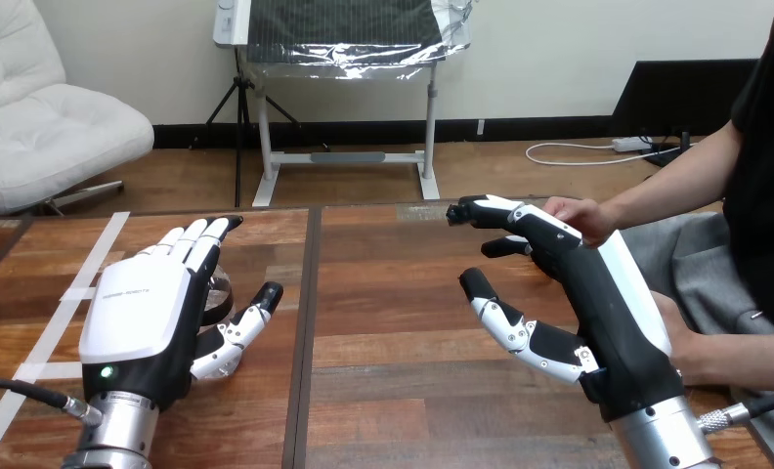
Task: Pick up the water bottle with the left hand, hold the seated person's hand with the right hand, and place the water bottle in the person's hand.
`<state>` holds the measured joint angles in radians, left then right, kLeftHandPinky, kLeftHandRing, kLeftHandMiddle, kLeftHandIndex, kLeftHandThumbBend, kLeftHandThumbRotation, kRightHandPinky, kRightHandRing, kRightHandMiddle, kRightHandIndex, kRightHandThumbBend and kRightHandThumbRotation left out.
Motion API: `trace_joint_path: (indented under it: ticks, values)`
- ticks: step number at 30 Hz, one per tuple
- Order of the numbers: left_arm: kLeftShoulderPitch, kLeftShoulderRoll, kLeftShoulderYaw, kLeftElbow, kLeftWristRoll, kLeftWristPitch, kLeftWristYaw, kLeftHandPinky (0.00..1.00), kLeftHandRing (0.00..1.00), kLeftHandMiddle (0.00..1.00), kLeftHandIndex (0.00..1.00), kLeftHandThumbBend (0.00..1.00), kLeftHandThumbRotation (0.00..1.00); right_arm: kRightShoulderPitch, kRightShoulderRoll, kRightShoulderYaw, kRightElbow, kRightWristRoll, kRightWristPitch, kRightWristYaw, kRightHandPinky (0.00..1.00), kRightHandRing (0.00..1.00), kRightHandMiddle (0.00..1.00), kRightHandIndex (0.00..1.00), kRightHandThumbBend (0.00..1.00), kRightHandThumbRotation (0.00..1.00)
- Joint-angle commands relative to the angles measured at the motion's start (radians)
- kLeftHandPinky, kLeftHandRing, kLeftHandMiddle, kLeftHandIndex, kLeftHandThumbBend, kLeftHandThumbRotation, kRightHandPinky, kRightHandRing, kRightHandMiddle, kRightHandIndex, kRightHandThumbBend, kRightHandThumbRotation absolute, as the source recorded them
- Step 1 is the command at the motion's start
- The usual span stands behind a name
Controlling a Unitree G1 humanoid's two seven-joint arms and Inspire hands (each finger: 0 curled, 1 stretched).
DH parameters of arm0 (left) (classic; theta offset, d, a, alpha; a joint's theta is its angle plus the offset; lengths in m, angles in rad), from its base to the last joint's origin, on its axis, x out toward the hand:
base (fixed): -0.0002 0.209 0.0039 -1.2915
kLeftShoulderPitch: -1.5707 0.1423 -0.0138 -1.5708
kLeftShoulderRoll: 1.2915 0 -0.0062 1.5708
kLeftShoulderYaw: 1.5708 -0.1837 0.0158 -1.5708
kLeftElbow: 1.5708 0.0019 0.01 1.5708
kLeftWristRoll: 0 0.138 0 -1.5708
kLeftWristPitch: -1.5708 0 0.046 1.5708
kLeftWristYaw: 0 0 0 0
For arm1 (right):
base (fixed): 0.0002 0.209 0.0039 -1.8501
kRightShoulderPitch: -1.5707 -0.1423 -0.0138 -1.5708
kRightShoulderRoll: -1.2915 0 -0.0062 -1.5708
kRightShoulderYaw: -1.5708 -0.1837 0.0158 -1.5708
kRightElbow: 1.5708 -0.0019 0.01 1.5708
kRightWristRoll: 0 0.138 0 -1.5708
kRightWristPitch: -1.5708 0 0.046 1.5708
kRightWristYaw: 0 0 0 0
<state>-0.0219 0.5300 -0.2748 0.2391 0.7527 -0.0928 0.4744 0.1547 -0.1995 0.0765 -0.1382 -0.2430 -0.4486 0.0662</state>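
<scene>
A robot is sitting at a wooden table (393, 293) with a person seated at the right. The robot's left hand (139, 313) is hovering low over the table at the left, with its fingers lying straight and together and its thumb spread wide. The gap is probably being left open to take the water bottle (219, 290). The bottle is standing just behind the palm, and a clear curved edge is showing between fingers and thumb. The hand is hiding the rest, so contact cannot be told.

The right hand (598, 293) is pointing away across the table, fingers bent to the left, thumb held apart, gripping nothing. The person's upper hand (580, 217) is resting against the back of these fingers, likely offered for holding. Whether it is touching or lying just behind is unclear. The person's lower hand (691, 352) is partly hidden behind the robot's wrist.
</scene>
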Motion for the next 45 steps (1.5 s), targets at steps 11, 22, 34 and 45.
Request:
trace_joint_path:
  ticks: [11, 22, 34, 45]
  values:
    - [0.056, -0.024, -0.026, 0.007, 0.011, 0.003, -0.062, 0.84, 0.88, 0.92, 0.90, 0.43, 1.00, -0.068, 0.000, -0.005, -0.029, 0.010, -0.005, 0.001, 0.70, 0.81, 0.82, 0.72, 0.31, 0.00]
    - [0.058, -0.027, -0.023, 0.011, 0.014, -0.004, -0.057, 0.84, 0.88, 0.91, 0.89, 0.43, 1.00, -0.066, 0.000, -0.004, -0.035, 0.009, 0.006, 0.003, 0.70, 0.80, 0.82, 0.72, 0.30, 0.00]
    - [0.064, -0.031, -0.022, 0.008, 0.022, -0.017, -0.044, 0.82, 0.87, 0.91, 0.89, 0.43, 1.00, -0.068, -0.001, -0.005, -0.034, 0.006, 0.005, 0.002, 0.70, 0.81, 0.82, 0.72, 0.31, 0.00]
    - [0.075, -0.032, -0.017, -0.016, 0.029, -0.022, -0.041, 0.83, 0.87, 0.91, 0.89, 0.43, 1.00, -0.068, -0.003, -0.004, -0.034, 0.007, 0.006, 0.004, 0.70, 0.81, 0.82, 0.72, 0.30, 0.00]
